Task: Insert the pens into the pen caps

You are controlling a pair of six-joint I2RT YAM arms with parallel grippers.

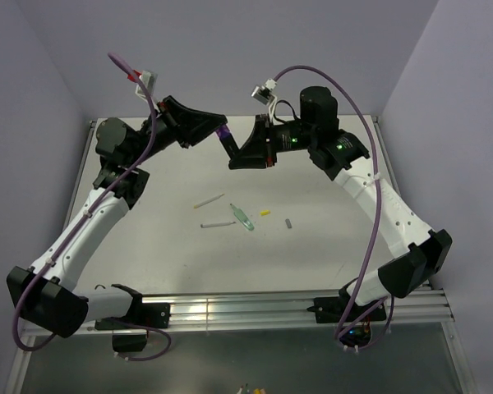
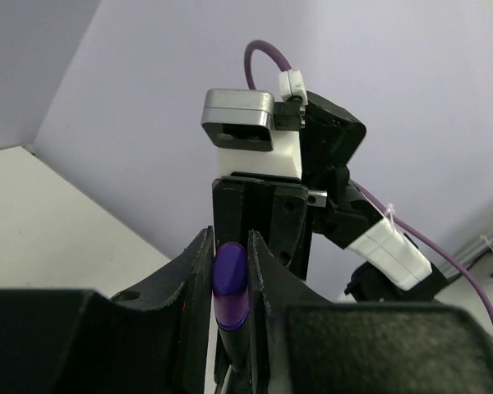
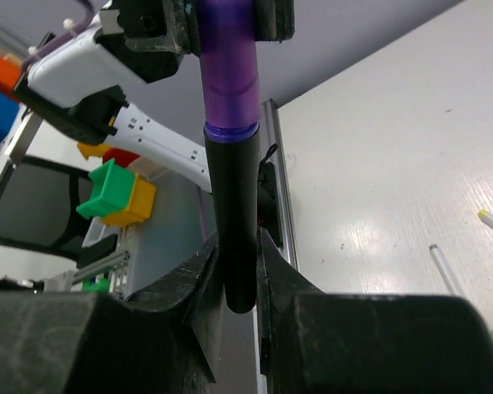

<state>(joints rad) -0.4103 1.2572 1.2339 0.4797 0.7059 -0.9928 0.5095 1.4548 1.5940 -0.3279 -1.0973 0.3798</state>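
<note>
Now, at upper centre, I am clamping my right gripper [image 3: 240,271] on the black pen [image 3: 234,213] and my left gripper [image 2: 230,246] on the purple cap [image 2: 230,279], seemingly seated, while the pale pen [image 1: 209,199], grey-white pen [image 1: 218,223], green pen [image 1: 243,218], yellow cap [image 1: 265,213] and grey cap [image 1: 288,222] are lying unpaired below.

Top view: sitting high above and behind the bases, looking down and forward; taking in the whole tabletop [image 1: 172,263], the left arm [image 1: 90,222] and the right arm [image 1: 386,205] from far back.
Left wrist view: riding just behind its own jaws, facing up toward the right arm's end and the wall; very near.
Right wrist view: looking along its own jaws toward the left arm's end, with the tabletop edge running alongside; equally near.
Shared by all three: showing the black pen [image 1: 230,149] and purple cap [image 1: 224,131] between the arms.
Shared by top and right wrist: showing loose pens [image 1: 209,200] lying on the tabletop.
</note>
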